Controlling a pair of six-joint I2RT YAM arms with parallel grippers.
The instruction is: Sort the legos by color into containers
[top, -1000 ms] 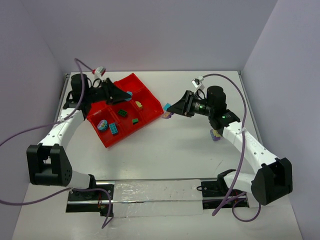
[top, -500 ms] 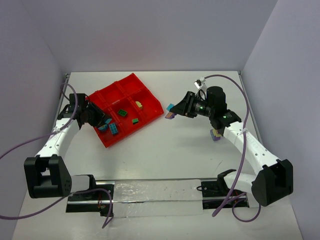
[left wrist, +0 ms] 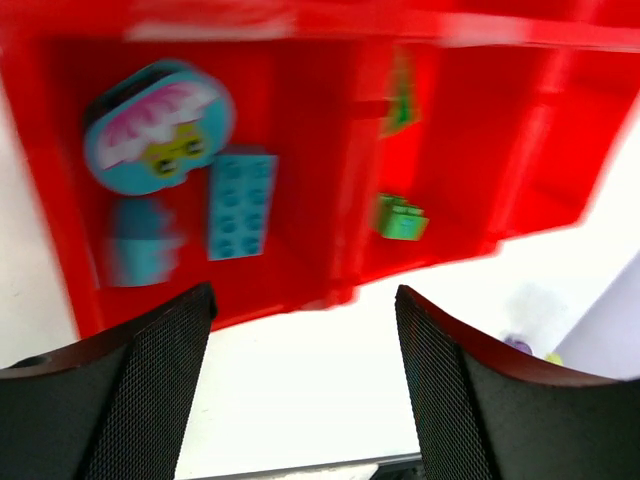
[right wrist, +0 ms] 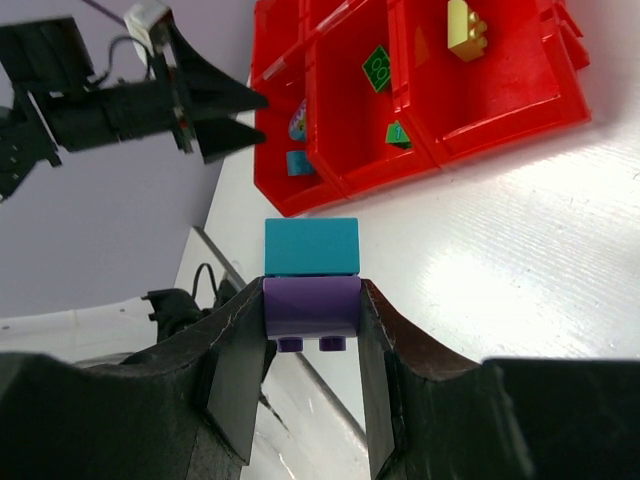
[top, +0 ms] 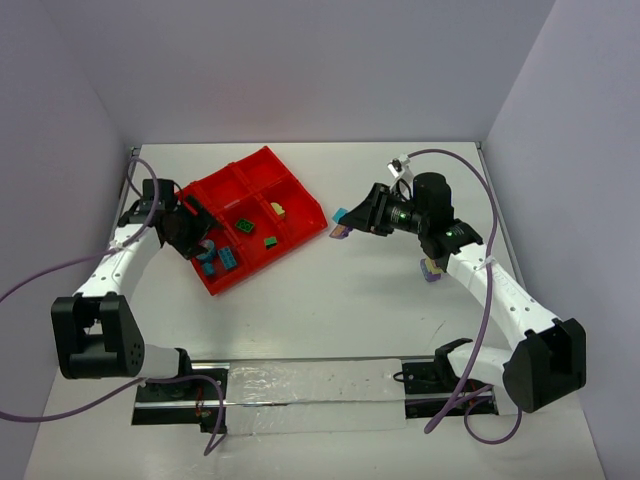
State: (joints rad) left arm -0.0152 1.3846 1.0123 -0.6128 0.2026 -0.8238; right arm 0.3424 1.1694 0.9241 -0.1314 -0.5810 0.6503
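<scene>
The red tray of containers [top: 296, 187] lies at the back left. My left gripper [top: 200, 228] hangs open over its near-left compartment, nothing between the fingers [left wrist: 150, 390]. That compartment holds a round teal piece [left wrist: 160, 125], a flat teal brick [left wrist: 240, 205] and a blurred small teal brick [left wrist: 140, 250]. Green bricks [left wrist: 400, 218] lie in the neighbouring compartment, and a yellow brick [right wrist: 465, 28] in another. My right gripper [right wrist: 312, 300] is shut on a purple brick [right wrist: 310, 305] with a teal brick [right wrist: 312, 247] stacked on it, held above the table right of the tray [top: 340, 222].
A small purple and yellow clump [top: 432, 268] lies on the table beside the right forearm. The left arm's gripper [right wrist: 220, 115] shows in the right wrist view, left of the tray. Walls close the table on three sides.
My left gripper swung from the tray's far side to its near-left compartment and opened; a small teal brick now lies there. The right gripper barely moved.
</scene>
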